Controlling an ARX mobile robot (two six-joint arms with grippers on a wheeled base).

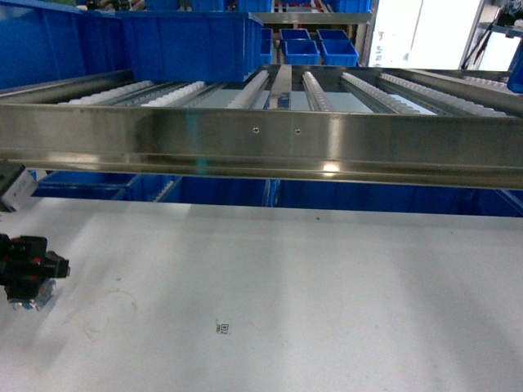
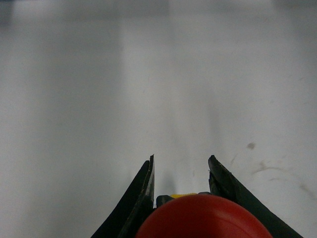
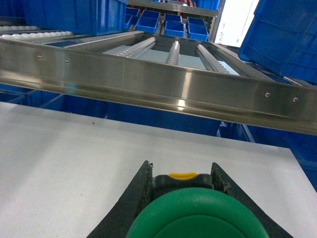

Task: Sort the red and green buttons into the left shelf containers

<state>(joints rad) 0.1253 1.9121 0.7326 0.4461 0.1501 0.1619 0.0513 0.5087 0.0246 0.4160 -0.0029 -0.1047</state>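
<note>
1. Two buttons in total, one per arm. The red button (image 2: 203, 218) sits between the two black fingers (image 2: 141, 198) of the left gripper (image 2: 181, 163). Its wide red cap fills the bottom of the left wrist view, with a bit of yellow showing just behind it.
2. The left gripper is closed down onto that red button, fingers hugging both sides, held over the plain white surface (image 2: 148, 74). One small brown speck and a faint scuff mark on the surface off to the right.
3. The green button (image 3: 198, 218) is clamped the same way in the right gripper (image 3: 181, 166), one finger on each side of it, with a yellow tab just above the green cap.
4. In the head view only one gripper shows, the left gripper (image 1: 29, 273), a dark lump at the far left edge low over the surface (image 1: 327, 286). The right one isn't in that view.
5. One steel roller shelf (image 1: 261, 139) runs across in front, with several roller tracks.
6. Two large blue bins sit on the left side of that shelf. Four small blue trays (image 1: 319, 47) further back, and another blue bin (image 3: 287, 39) at the right of the right wrist view.
7. One tiny printed marker (image 1: 223, 328) on the surface.
</note>
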